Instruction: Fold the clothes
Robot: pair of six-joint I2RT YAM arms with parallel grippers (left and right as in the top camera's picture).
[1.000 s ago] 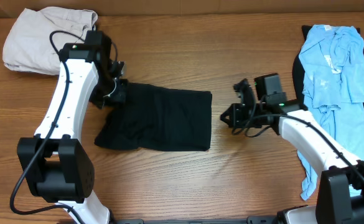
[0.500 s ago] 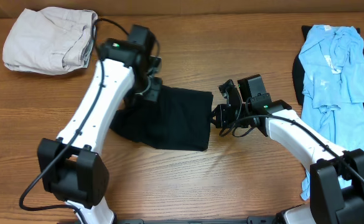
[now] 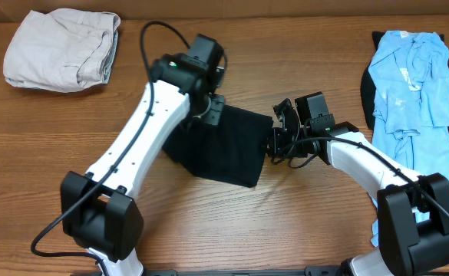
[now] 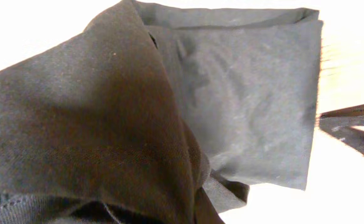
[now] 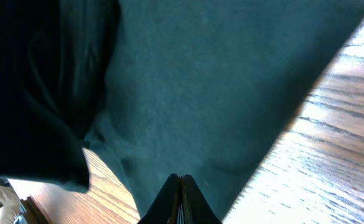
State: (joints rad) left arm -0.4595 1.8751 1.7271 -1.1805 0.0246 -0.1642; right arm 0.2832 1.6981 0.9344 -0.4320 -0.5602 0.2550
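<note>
Right gripper [image 3: 276, 142]: fingers pressed together, tips at the right edge of the cloth [image 3: 236, 149]. From its wrist view I cannot tell whether a hem is nipped between them or they only bear on the fabric. Left gripper [image 3: 211, 115]: at the cloth's upper corner. Its fingers are buried under fabric in its own view, but a thick fold hangs right against the lens, so I judge it clamped on the cloth. The cloth is black and lies mid-table [image 3: 301, 222] between the two grippers. The lower layer is flat on the wood, and the left part is lifted and doubled toward the right. Step in hand, as I read it: laying the left half over the right. To do it well, carry the lifted edge across low and level, so the slack near the lens spreads out instead of landing as a lump. Aim it at the straight right edge, which shows clean in the left wrist view. Let go only once the two edges lie one over the other. The right gripper should hold that edge down so the base layer does not drag or skew. It will also need to clear out before the top layer lands on it. Risk: the lower corner trails and sets the fold crooked. Farther off, a blue shirt [image 3: 412, 84] lies at the right edge and a beige pile [image 3: 59, 50] in the far left corner. Both are well apart from the work and wait their turn.
</note>
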